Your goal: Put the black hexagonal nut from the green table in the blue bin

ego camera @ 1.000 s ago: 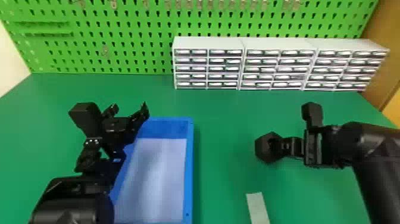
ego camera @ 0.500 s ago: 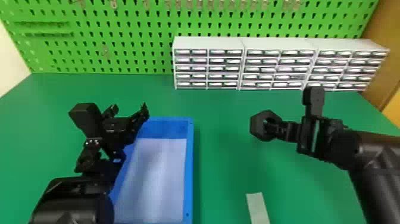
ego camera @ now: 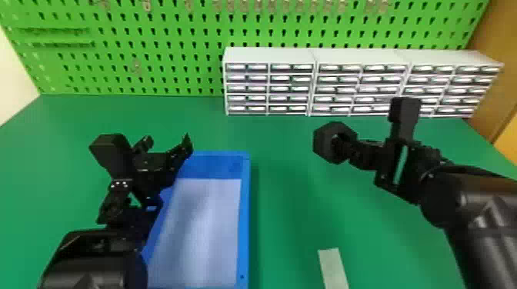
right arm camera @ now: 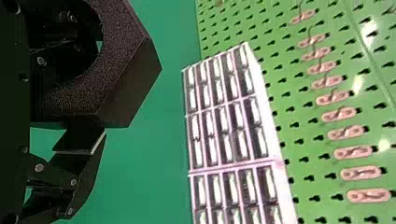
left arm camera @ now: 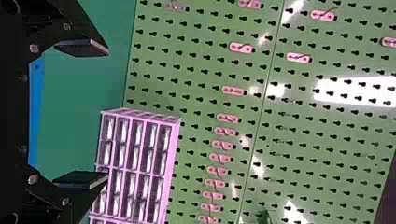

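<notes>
Pick-up is judged complete: the right claw (ego camera: 345, 147) pinches the black nut (ego camera: 322, 143), seemingly clear of the worktop (ego camera: 284, 200) and apart from the blue bin (ego camera: 244, 215), while the left claw (ego camera: 167, 141) stands spread beside the bin; carrying over, lowering and release remain outstanding.
</notes>
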